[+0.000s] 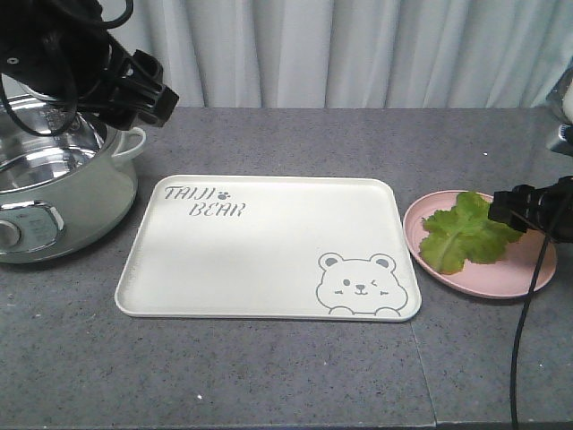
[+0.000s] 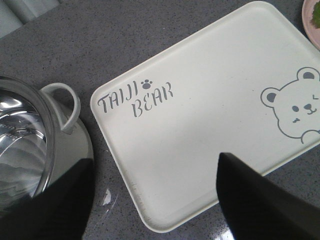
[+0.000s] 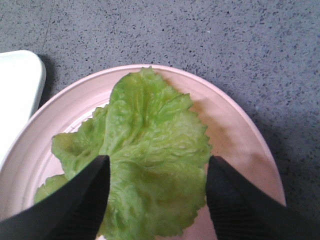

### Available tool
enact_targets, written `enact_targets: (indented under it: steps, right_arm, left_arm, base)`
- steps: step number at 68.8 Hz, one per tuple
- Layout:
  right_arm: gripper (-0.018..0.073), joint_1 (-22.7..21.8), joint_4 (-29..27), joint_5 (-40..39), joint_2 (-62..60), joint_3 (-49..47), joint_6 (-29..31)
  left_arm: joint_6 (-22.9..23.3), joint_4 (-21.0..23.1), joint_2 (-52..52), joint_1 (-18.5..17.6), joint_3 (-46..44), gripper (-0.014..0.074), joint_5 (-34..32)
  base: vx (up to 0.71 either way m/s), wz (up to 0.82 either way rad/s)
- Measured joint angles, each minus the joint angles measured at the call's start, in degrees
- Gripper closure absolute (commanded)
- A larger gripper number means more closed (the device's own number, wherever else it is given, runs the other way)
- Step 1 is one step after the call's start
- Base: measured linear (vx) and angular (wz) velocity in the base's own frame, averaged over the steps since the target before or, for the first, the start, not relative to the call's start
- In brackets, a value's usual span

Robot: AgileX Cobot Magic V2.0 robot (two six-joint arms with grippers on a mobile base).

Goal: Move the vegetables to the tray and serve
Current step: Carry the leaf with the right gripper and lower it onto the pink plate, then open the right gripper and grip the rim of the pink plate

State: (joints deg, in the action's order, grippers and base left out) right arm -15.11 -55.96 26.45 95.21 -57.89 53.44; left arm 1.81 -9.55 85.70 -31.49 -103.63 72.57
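The vegetables, one frilly green lettuce leaf (image 1: 466,235) (image 3: 150,160), lie flat on a round pink plate (image 1: 448,278) (image 3: 235,130) at the right. My right gripper (image 1: 512,207) (image 3: 157,167) hovers over the leaf's right side, open, its black fingers astride the leaf without closing on it. The cream tray (image 1: 224,269) (image 2: 210,95) with the grey bear and "TAIJI BEAR" lettering lies in the middle, bare. My left gripper (image 1: 159,100) (image 2: 155,170) hangs open and holds nothing, above the tray's near left corner, next to the pot.
A pale green electric pot (image 1: 63,179) (image 2: 30,145) with a shiny steel bowl and a white handle stands at the left, close to the tray. The grey speckled counter (image 1: 269,376) has a seam near its front right. A black cable (image 1: 528,305) hangs from the right arm.
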Motion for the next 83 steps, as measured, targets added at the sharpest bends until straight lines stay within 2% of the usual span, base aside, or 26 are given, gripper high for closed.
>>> enact_targets:
  steps: [29, 41, 59, 83]
  right_arm:
    - [0.0118, -0.1, 2.8, -4.4, 0.0, 0.0, -4.4]
    - [0.0118, -1.3, 6.0, -4.7, -0.2, 0.0, -8.7]
    - [0.0118, -6.6, 12.0, -0.5, -0.3, 0.0, -11.7]
    - [0.0120, -6.8, 13.4, 3.1, 2.8, 0.0, -12.9]
  left_arm:
    - [0.0, 0.0, 0.0, 0.0, 0.0, 0.0094, 0.0]
    - [0.0, 0.0, 0.0, 0.0, 0.0, 0.0094, 0.0]
    - [0.2, 0.0, 0.0, 0.0, 0.0, 0.0093, 0.0]
    - [0.3, 0.0, 0.0, 0.0, 0.0, 0.0093, 0.0]
  base:
    - [0.00, 0.00]
    - [0.00, 0.00]
    - [0.00, 0.00]
    - [0.00, 0.00]
